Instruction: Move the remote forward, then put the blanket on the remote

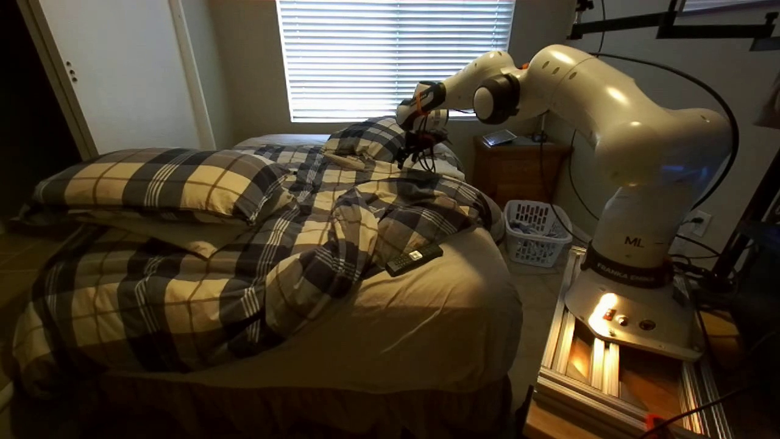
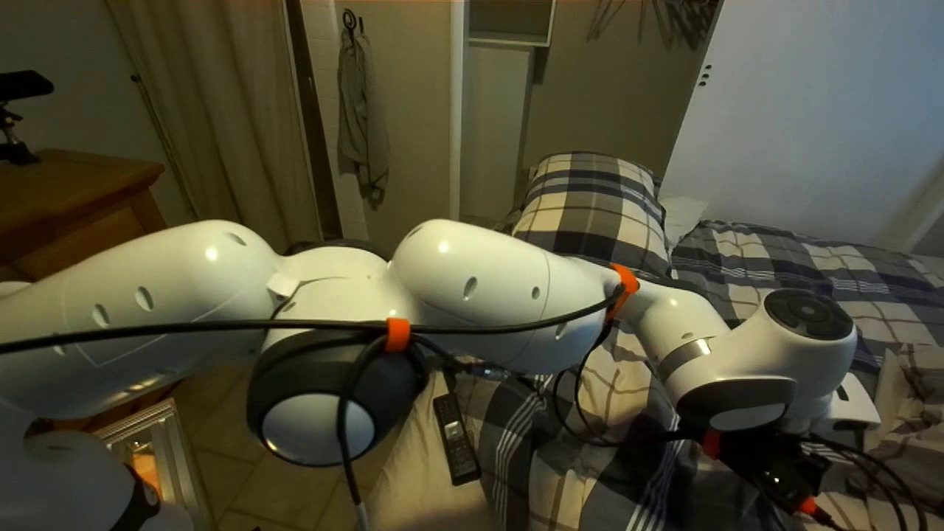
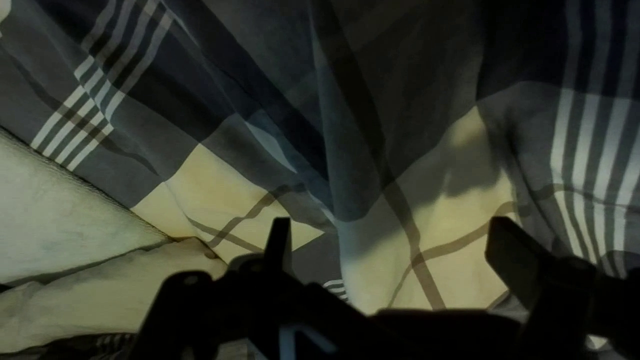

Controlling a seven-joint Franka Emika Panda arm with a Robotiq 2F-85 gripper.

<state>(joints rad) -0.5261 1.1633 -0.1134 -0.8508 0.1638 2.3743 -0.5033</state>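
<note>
Held black two-fingered hand (image 3: 391,225) spread low in wrist view above grey-and-cream plaid blanket (image 3: 360,150), presumably for covering oblong black remote (image 1: 414,260).

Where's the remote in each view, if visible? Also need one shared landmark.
In an exterior view: the remote sits just right of centre, slightly below mid-height, on the cream sheet.
In an exterior view: the remote is low in the picture, just left of centre.
Wrist view: not in it.
Shared landmark: the plaid blanket, in all three; the remote lies beside it in both exterior views.
</note>
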